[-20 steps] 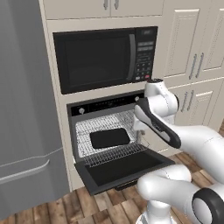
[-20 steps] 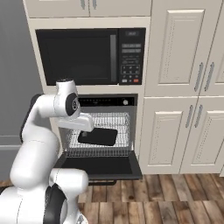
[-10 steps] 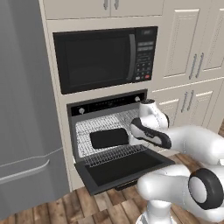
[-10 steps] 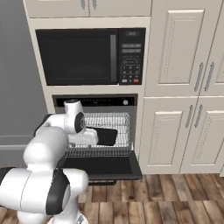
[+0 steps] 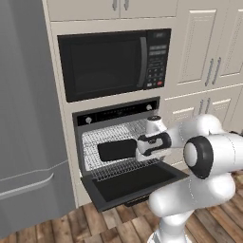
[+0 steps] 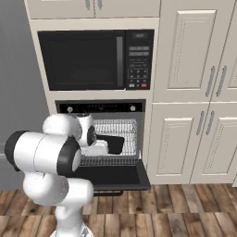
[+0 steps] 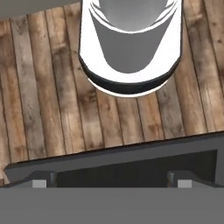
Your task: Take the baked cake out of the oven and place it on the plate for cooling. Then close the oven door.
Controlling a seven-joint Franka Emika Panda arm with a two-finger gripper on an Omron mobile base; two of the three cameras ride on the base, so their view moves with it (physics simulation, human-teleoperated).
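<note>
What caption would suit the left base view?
White robot arm reaches toward a dark pan on the rack of the open oven.

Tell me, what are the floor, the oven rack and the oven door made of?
The floor looks like wood: brown planks with grain lines and seams. The oven rack looks like thin metal wire, silvery and criss-crossed so you can see through it. The oven door seems to be dark glass in a black frame, smooth and slightly shiny, though it could be painted metal.

Dark tray (image 5: 117, 149) on oven rack (image 5: 124, 167)
</note>
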